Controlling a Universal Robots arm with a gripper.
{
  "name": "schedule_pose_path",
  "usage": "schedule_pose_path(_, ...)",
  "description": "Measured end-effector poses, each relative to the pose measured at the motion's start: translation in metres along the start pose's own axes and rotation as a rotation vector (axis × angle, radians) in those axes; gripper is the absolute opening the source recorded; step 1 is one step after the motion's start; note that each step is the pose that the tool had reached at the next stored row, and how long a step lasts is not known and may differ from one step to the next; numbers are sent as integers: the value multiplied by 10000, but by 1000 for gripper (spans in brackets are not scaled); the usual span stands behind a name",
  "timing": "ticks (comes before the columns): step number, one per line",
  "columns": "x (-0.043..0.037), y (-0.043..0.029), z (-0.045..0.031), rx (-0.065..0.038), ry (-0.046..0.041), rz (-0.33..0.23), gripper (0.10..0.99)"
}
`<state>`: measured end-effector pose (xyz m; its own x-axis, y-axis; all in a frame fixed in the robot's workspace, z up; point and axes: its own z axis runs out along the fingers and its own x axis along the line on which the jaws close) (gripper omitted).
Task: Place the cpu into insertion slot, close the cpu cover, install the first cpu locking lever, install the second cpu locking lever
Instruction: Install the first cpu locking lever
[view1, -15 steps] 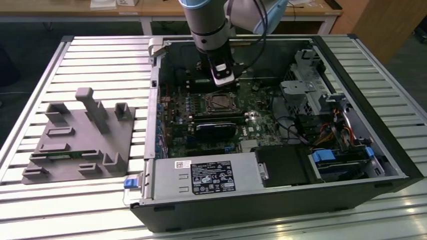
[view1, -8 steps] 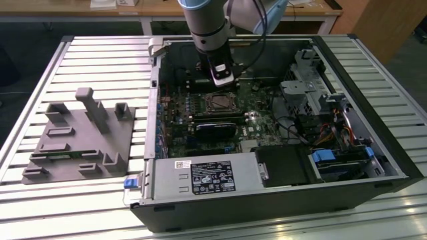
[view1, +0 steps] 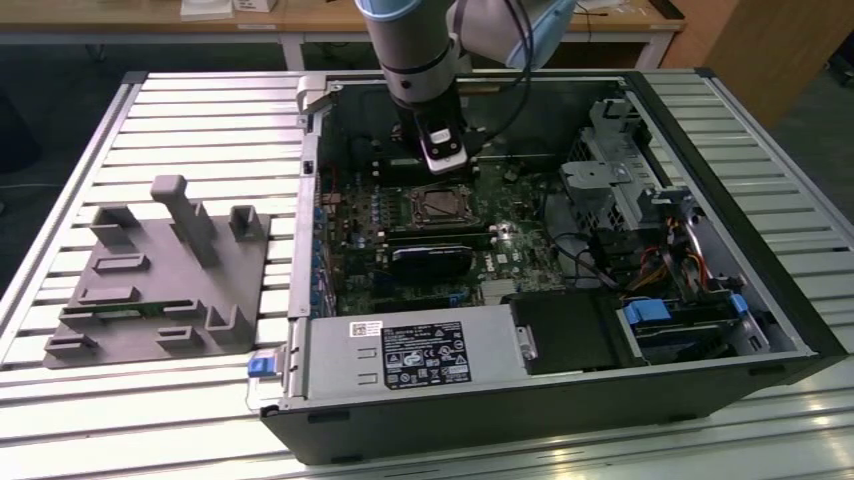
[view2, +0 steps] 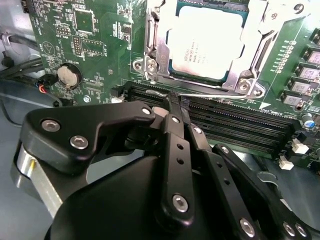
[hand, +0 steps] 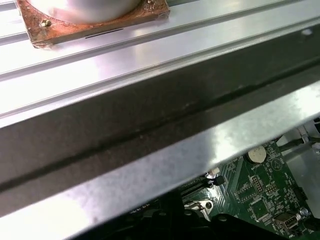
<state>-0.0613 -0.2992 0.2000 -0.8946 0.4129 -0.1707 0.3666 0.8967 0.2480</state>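
Slatted aluminium worktable under bright light; wooden desk behind; dark floor beyond table.

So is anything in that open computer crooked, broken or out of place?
Nothing stands out. The chip lies flat and square under its metal frame on the green board. The gripper is beside the frame, at a thin metal lever running along its edge. No loose or spilled parts show.

I see cpu pale silver, flat in slot | cover shut over it | mid-board.
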Motion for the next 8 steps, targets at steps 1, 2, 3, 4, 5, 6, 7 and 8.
schedule_pose_path(1, 0, -1, 3, 2, -1, -1, 106)
schedule_pose_path(2, 1, -2, 6, 5, -2, -2, 106)
schedule_pose_path(3, 2, -4, 9, 7, -2, -2, 106)
schedule_pose_path(4, 2, -6, 13, 8, -3, -1, 106)
schedule_pose_path(5, 2, -8, 17, 9, -3, -1, 106)
schedule_pose_path(6, 2, -11, 21, 10, -4, -2, 106)
schedule_pose_path(7, 2, -13, 24, 11, -4, -3, 106)
schedule_pose_path(8, 2, -16, 28, 12, -5, -3, 106)
